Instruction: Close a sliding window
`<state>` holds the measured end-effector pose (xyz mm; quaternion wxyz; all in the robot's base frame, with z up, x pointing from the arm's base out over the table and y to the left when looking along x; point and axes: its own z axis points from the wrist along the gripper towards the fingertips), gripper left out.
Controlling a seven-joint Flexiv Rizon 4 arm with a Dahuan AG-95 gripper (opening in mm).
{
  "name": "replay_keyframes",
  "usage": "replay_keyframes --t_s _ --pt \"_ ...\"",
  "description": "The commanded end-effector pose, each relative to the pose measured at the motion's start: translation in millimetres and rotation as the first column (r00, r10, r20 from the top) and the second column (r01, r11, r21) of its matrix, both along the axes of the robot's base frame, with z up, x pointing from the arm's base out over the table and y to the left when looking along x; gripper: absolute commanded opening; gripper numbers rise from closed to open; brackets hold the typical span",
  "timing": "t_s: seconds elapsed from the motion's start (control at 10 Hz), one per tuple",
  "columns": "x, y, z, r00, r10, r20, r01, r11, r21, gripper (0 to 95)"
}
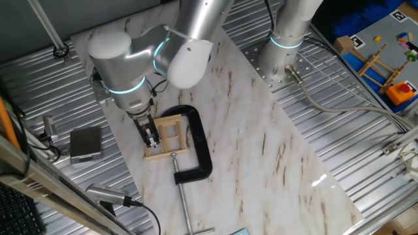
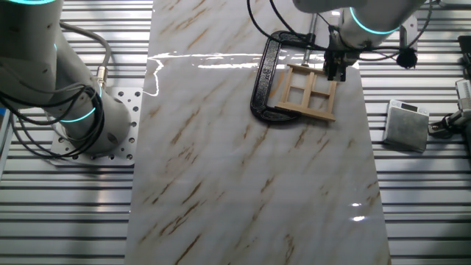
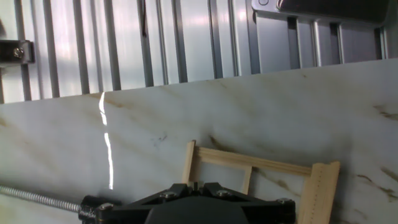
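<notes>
The sliding window [image 1: 167,135] is a small pale wooden frame with cross bars. It lies flat on the marble slab [image 1: 261,150], held in the jaws of a black C-clamp [image 1: 200,140]. It also shows in the other fixed view [image 2: 305,92] and in the hand view [image 3: 261,164]. My gripper [image 1: 152,139] points down at the window's left side; in the other fixed view my gripper [image 2: 336,72] is over its far right edge. In the hand view my gripper [image 3: 194,184] has its fingers together, right at the frame's near corner post. Nothing shows between them.
The clamp's steel screw [image 1: 183,203] sticks out toward the slab's front edge. A grey box [image 1: 85,143] sits on the ribbed metal table left of the slab. A second arm's base [image 1: 286,46] stands at the back. Coloured toys [image 1: 385,62] lie far right.
</notes>
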<state>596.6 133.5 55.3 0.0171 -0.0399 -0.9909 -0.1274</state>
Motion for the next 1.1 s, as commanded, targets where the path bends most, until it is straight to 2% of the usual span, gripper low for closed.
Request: replay_keyframes --t_s 0.1,0.2,1.1 --pt "-0.6 1.5 -1.2 1.000 0.013 0.010 -0.014 0.997 0.076 57.0" --pt "-0.6 1.5 -1.2 1.000 0.016 0.016 -0.018 0.994 0.105 76.0" --pt "1.5 4.8 -3.5 0.999 0.037 0.022 -0.039 0.995 0.096 76.0"
